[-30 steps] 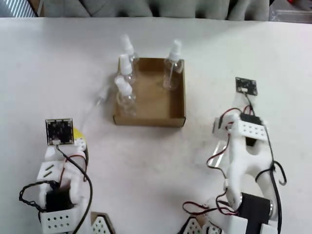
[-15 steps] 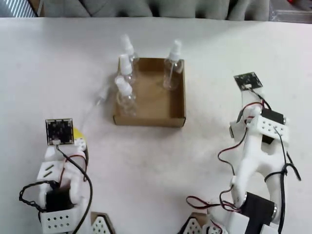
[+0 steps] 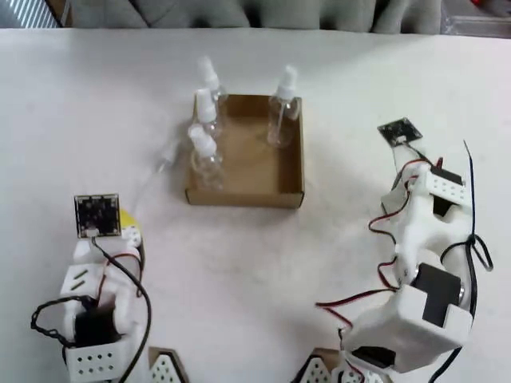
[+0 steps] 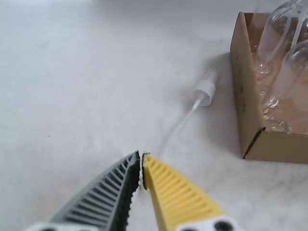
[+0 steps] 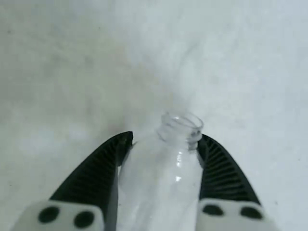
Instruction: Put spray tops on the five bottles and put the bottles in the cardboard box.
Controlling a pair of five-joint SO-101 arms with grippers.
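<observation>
The right gripper (image 5: 165, 139) gripped a clear plastic bottle (image 5: 161, 173) that had no top. One black finger (image 5: 98, 168) pressed against each side just below the threaded neck, and the open mouth pointed out over the white table (image 5: 57, 57).

The left gripper (image 4: 141, 159) was clenched on nothing, its grey and yellow fingers meeting at the tips low over the tabletop. Ahead of it a loose white spray top (image 4: 204, 90) lay on its side on the table, near the outer wall of the brown cardboard box (image 4: 243, 96). Its thin dip tube trailed back almost to the fingertips.

From above, the open box stood near the middle of the table. Four clear bottles with white spray tops (image 3: 205, 155) stood upright inside it, three along the wall nearest the loose top and one against the opposite wall at the far end. The right arm (image 3: 423, 231) sat off to the other side of the box, well apart from it.
</observation>
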